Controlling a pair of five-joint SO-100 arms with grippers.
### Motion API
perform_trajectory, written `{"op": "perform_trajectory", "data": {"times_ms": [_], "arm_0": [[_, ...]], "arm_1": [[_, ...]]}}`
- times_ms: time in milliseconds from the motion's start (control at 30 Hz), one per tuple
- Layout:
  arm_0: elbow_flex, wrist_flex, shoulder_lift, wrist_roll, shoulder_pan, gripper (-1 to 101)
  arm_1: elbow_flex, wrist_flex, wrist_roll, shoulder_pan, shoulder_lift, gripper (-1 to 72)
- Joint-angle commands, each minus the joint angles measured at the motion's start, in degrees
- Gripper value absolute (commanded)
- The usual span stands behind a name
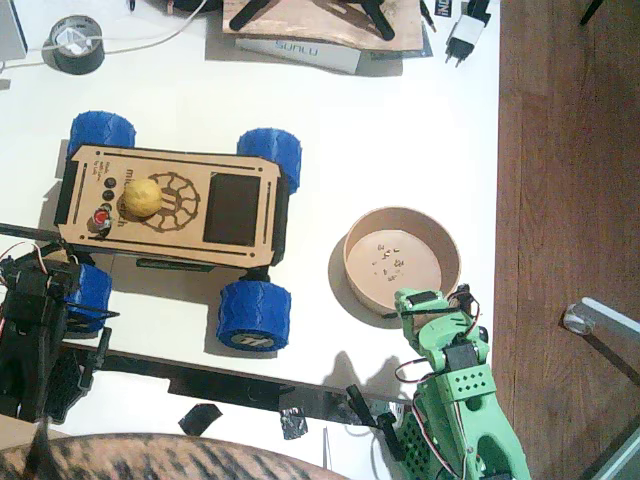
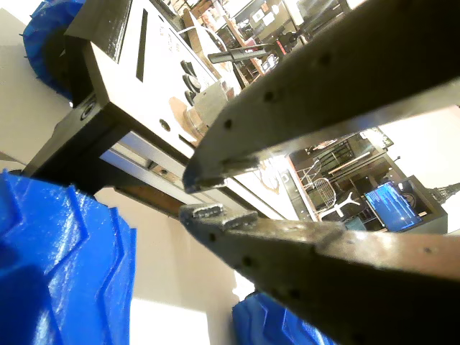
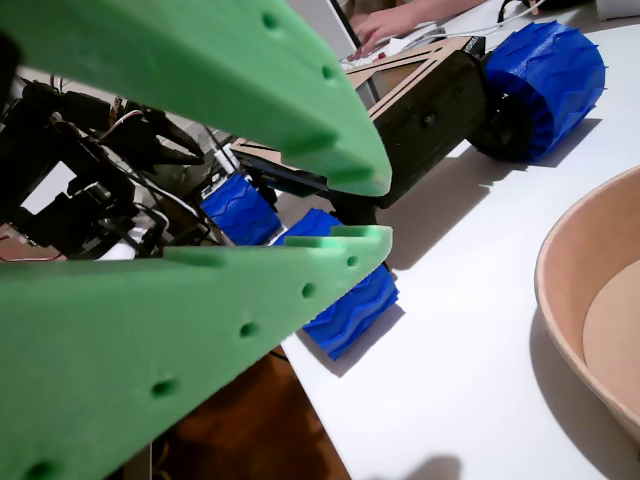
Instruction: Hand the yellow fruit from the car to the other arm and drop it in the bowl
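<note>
The yellow fruit rests on the gear emblem of the wooden car, near its left end. The tan bowl stands right of the car, with crumbs on its floor. My black left arm sits at the lower left beside the car's front-left blue wheel. In a wrist view its gripper is partly open and holds nothing, pointing at the car's end. My green right gripper sits at the bowl's near rim. It is partly open and bare, with the bowl's rim to its right. Neither wrist view shows the fruit.
A grey tape roll, a flat box and a white plug lie along the far edge. The table ends at the right. A black bar runs along the front. A hand shows beyond the car.
</note>
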Motion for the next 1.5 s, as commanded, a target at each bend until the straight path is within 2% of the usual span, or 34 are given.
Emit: {"op": "perform_trajectory", "data": {"times_ms": [0, 167, 300, 467, 733, 833, 900, 1067, 1200, 1367, 1467], "arm_0": [[2.7, 0.9, 4.7, 0.4, 0.4, 0], [-11.3, -0.7, -11.4, 0.4, 0.4, 0], [-22.1, -0.2, -14.9, 0.4, 0.4, 0], [-36.1, -1.8, -32.4, 0.4, 0.5, 0], [-42.9, -2.5, -37.5, 0.4, 1.4, 5], [-42.7, -6.2, -41.2, 0.3, 5.3, 8], [-43.2, -9.8, -45.4, -0.1, 9.0, 16], [-43.2, -20.1, -56.2, -0.4, 16.2, 22], [-43.2, -24.0, -61.3, -0.5, 17.6, 26], [-43.2, -31.2, -68.6, -0.4, 17.6, 34], [-43.2, -32.0, -69.4, -0.4, 17.6, 39]], "arm_1": [[-0.2, 0.0, -1.0, -0.1, 0.3, 0.2], [-0.2, 0.0, -1.0, -0.1, 0.3, 0.2], [-0.2, 0.0, -1.0, -0.2, 0.3, 0.2], [-0.2, 0.0, -1.1, -0.2, 0.3, 0.2], [-0.2, 0.0, -1.1, -0.2, 0.3, 0.2], [-0.2, 0.0, -1.1, -0.2, 0.3, 0.2], [-0.2, 0.0, -1.1, -0.2, 0.3, 0.2], [-0.2, 0.0, -1.1, -0.2, 0.3, 0.2], [-0.2, 0.1, -1.1, -0.2, 0.3, 0.2], [-0.2, 0.1, -1.2, -0.3, 0.3, 0.2], [-0.2, 0.1, -1.3, -0.4, 0.3, 0.2]]}}
